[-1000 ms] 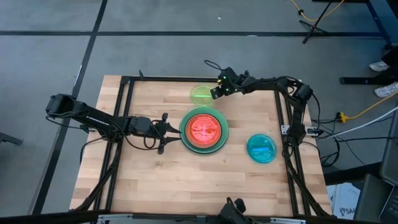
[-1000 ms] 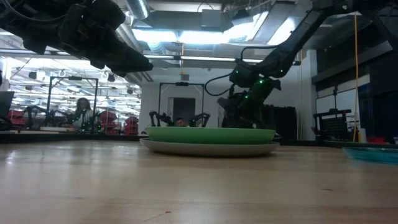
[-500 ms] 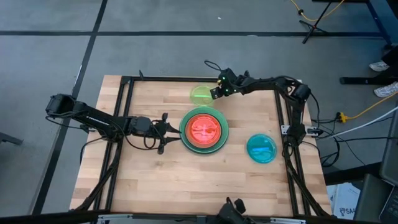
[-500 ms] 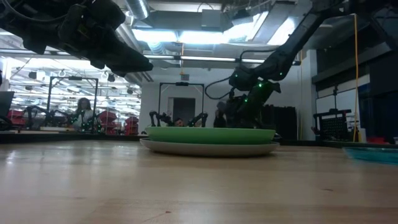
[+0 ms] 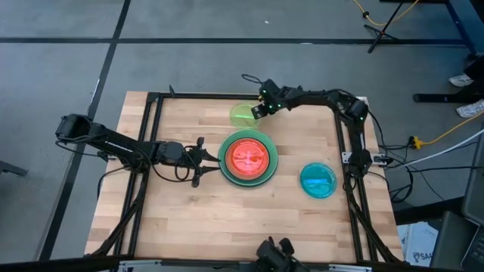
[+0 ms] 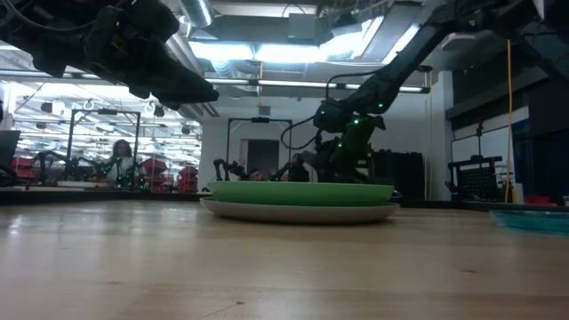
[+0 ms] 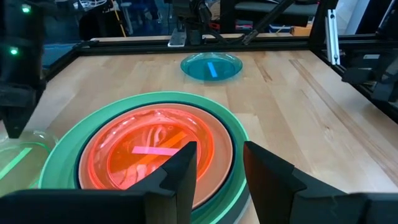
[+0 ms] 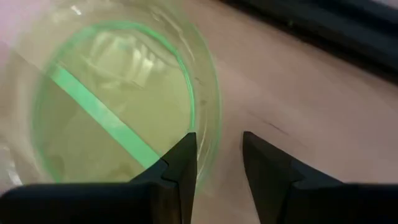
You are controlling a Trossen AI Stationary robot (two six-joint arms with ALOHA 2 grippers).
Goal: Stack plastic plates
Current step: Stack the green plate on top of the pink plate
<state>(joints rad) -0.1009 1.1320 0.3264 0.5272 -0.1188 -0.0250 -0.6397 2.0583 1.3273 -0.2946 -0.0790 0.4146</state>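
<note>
Straddling the lime plate's rim

Right gripper sits at the lime plate, just behind the plate stack; only its wrist view shows the spread fingers either side of that rim. Left gripper, jaws parted and empty, hovers beside the stack, orange plate topmost. Cyan plate lies apart, right of the stack.

The plate stack lies between two single plates.
</note>
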